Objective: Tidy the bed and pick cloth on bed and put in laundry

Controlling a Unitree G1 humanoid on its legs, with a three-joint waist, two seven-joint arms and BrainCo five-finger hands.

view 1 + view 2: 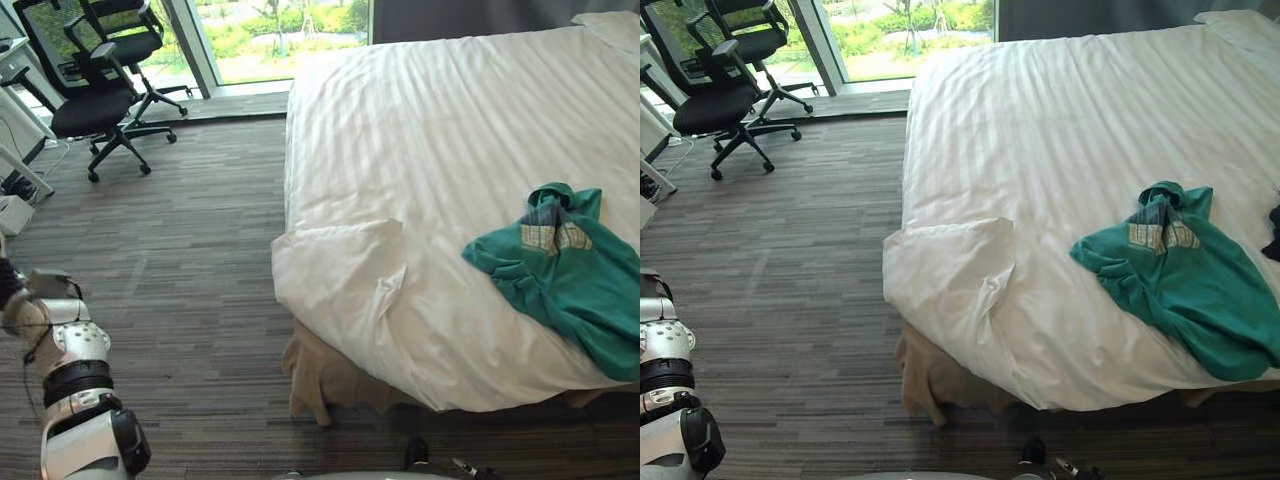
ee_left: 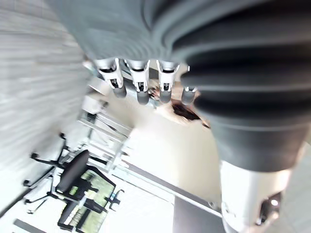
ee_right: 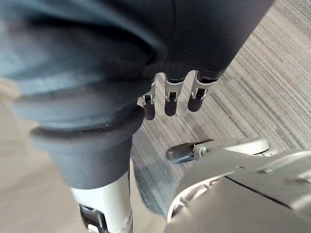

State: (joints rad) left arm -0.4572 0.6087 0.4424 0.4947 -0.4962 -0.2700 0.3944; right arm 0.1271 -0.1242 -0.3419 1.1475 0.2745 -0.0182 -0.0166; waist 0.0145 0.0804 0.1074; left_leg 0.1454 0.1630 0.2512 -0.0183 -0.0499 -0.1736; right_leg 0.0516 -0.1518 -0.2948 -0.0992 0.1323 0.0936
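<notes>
Teal cloth (image 1: 570, 280) is sitting on the bed (image 1: 420, 130), on the right side and close to the near edge. It looks like a soft hoodie-type thing, crumpled into a loose, rumpled heap. The hood end points to the far side, and a pale checked patch (image 1: 555, 232) shows where it opens. One sleeve-ish fold spills out to the left.

The bedding is white with faint woven stripes running lengthwise. It's mostly smooth, but the near left corner (image 1: 340, 265) is flipped back on itself into a puffy, creased flap. Under that corner a beige bed skirt (image 1: 320, 375) hangs down in soft folds. A white pillow (image 1: 612, 25) lies at the far right corner. A small dark bit of something (image 1: 1272, 235) pokes in at the right edge of the bed, and I can't tell what it is.

Neither hand is near the cloth. The left hand (image 2: 140, 87) hangs with its fingers straight and loose, nothing in them. Same story for the right hand (image 3: 170, 97): fingers relaxed and hanging down over the carpet, holding nothing.

The floor is grey carpet (image 1: 180, 250) with a fine streaky line pattern. Two black office chairs (image 1: 95, 95) on star-shaped wheeled bases stand at the far left by a big window (image 1: 280, 30).
</notes>
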